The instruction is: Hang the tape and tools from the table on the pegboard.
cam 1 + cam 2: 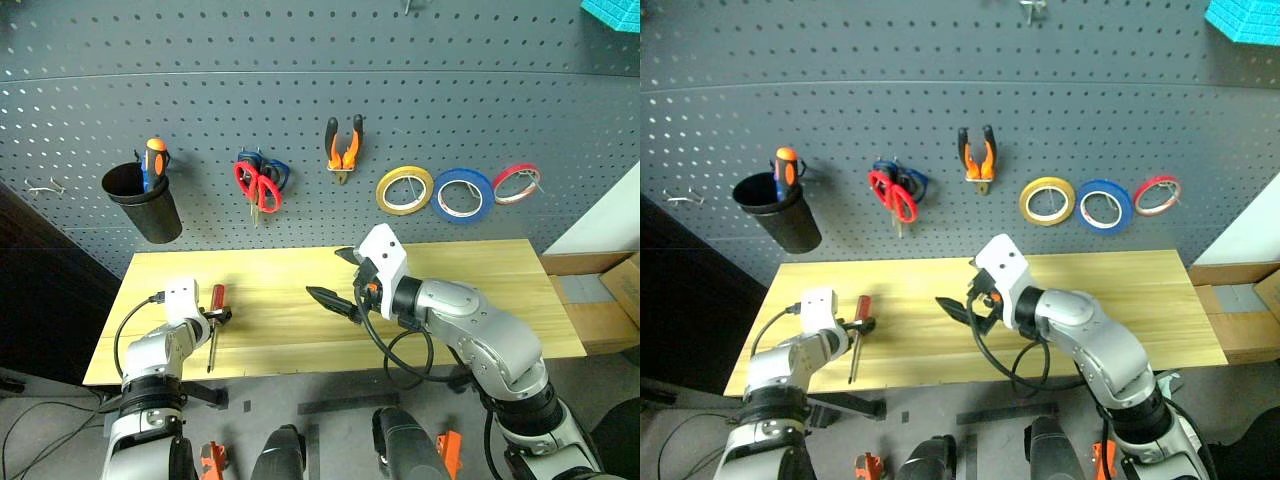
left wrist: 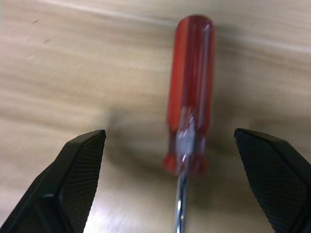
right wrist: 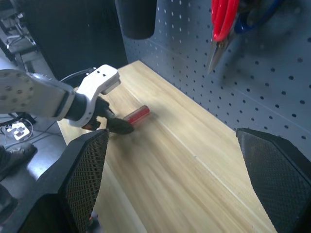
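Screwdriver (image 2: 188, 97) left flat on table (image 1: 450, 300), straddled by spread left gripper (image 1: 222, 317) for pickup; right gripper (image 1: 345, 285) held spread, empty, near table centre.

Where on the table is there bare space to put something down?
The table's right half, beyond the right tool, is bare. So is the strip along the pegboard. The left end is crowded: the left tool straddles the red-handled screwdriver.

Colours on the dotted grey-blue metal pegboard (image 1: 300, 90)

Yellow tape ring (image 1: 404, 190), blue tape ring (image 1: 462, 196), red tape ring (image 1: 516, 184); red-handled scissors (image 1: 258, 186) over seemingly blue-handled ones; pale yellowish wood-plank table (image 1: 480, 300).
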You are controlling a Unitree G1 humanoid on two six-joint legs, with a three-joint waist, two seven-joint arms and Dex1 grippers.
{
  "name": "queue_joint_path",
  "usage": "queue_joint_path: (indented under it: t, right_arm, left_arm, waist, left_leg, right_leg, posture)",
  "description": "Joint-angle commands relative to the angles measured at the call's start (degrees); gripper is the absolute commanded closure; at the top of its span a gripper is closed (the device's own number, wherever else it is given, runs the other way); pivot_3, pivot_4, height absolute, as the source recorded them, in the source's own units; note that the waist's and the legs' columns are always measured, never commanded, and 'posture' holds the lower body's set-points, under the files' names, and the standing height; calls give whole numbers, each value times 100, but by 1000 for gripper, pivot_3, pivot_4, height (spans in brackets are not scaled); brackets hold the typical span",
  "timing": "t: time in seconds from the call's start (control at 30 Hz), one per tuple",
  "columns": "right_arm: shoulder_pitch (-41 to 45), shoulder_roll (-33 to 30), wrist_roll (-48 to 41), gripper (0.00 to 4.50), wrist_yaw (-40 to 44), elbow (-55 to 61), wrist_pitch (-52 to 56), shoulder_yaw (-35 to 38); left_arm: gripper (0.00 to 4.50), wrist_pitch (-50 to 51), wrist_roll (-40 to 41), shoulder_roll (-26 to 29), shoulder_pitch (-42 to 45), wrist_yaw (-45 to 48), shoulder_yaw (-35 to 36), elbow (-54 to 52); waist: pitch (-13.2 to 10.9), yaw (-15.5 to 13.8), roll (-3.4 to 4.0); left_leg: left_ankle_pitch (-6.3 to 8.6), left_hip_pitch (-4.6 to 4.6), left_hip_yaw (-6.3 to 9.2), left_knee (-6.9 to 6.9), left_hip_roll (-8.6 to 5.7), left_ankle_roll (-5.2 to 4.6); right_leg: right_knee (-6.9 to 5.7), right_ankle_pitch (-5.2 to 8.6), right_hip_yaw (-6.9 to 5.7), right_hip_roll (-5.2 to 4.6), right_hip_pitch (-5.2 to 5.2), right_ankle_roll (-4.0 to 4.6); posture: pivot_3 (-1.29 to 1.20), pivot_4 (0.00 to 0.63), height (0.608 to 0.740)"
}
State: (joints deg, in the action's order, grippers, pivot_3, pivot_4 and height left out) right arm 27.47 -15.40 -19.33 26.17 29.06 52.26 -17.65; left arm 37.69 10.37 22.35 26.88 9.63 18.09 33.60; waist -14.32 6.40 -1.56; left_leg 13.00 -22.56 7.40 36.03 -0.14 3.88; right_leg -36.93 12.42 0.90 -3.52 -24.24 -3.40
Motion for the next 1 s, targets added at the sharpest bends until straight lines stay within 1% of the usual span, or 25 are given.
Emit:
queue_joint_path:
  t: [0.03, 0.2, 0.37, 0.4, 0.47, 0.53, 0.67, 0.7, 0.87, 0.97, 1.0]
  right_arm:
    - [28, -2, -106, 0, -10, 355, 143, -21]
    - [18, -41, -122, 0, -10, 413, 286, 8]
    - [49, -66, -145, 0, 13, 414, 348, 46]
    - [57, -65, -149, 0, 18, 401, 347, 52]
    - [71, -70, -145, 0, 22, 383, 332, 51]
    - [88, -74, -155, 0, 32, 393, 299, 70]
    - [92, -124, -159, 0, 86, 435, 81, 138]
    - [91, -145, -163, 0, 112, 445, 25, 150]
    - [50, -320, -235, 0, 424, 506, -457, 242]
    - [82, -384, -330, 0, 619, 456, -682, 330]
    - [147, -387, -556, 0, 752, 405, -530, 433]
  left_arm:
    - [538, -365, -112, 87, 210, 58, -115, 553]
    - [1952, -698, -210, 137, 327, 237, -300, 978]
    - [3424, -815, -220, 160, 250, 283, -341, 1054]
    - [3537, -796, -213, 159, 188, 291, -337, 973]
    - [3540, -773, -203, 158, 43, 268, -318, 740]
    - [3540, -807, -196, 149, -263, 158, -255, 174]
    - [3540, -1337, -451, 199, -1372, 71, -392, -1785]
    - [3540, -1470, -516, 203, -1613, 56, -433, -2196]
    - [3540, -2324, -787, -71, -3079, -265, -294, -4818]
    - [3540, -2590, -814, -227, -3301, -445, -136, -5706]
    - [3540, -2614, -834, -204, -3231, -489, -67, -5993]
  waist:
    - [-9, 1, 0]
    - [-24, 10, 3]
    - [-45, 10, 12]
    - [-50, 10, 13]
    - [-58, 15, 19]
    - [-61, 25, 21]
    - [-82, 118, 12]
    - [-85, 120, 11]
    - [-102, 75, 3]
    - [-102, -57, 1]
    - [-103, -82, 1]
  left_leg:
    - [0, -1, 0, -1, 0, 0]
    - [0, 0, -2, -4, 0, 0]
    - [0, 2, -2, -3, 0, 0]
    - [0, 2, -2, -3, 0, 0]
    - [0, 2, -2, -3, 0, 0]
    - [0, 2, -3, -6, 1, 0]
    - [8, -3, -14, -12, 10, 13]
    - [9, -15, -13, -13, 14, 15]
    - [13, -41, -23, -15, 17, 22]
    - [15, -46, -34, -14, 16, 26]
    - [15, -45, -33, -12, 17, 25]
  right_leg:
    - [0, 0, 0, 0, -1, 0]
    - [1, 1, 2, -1, -1, -1]
    - [-1, 1, 2, -1, -1, -1]
    - [-1, 1, 1, -1, -1, -1]
    - [0, 1, 2, -1, -1, -1]
    - [2, 1, 3, -1, -1, -1]
    - [5, 2, 10, -1, -12, -1]
    - [5, 3, 9, 2, -26, 0]
    - [8, 3, 18, 1, -57, 1]
    - [9, 4, 25, -1, -68, 2]
    - [7, 4, 22, 1, -68, 2]
  posture:
    - [-185, 285, 740]
    - [-185, 285, 740]
    - [-187, 297, 740]
    - [-187, 299, 740]
    - [-190, 297, 740]
    - [-193, 292, 740]
    - [-186, 286, 740]
    - [-186, 286, 740]
    - [-160, 273, 740]
    - [-138, 259, 740]
    - [-105, 239, 740]
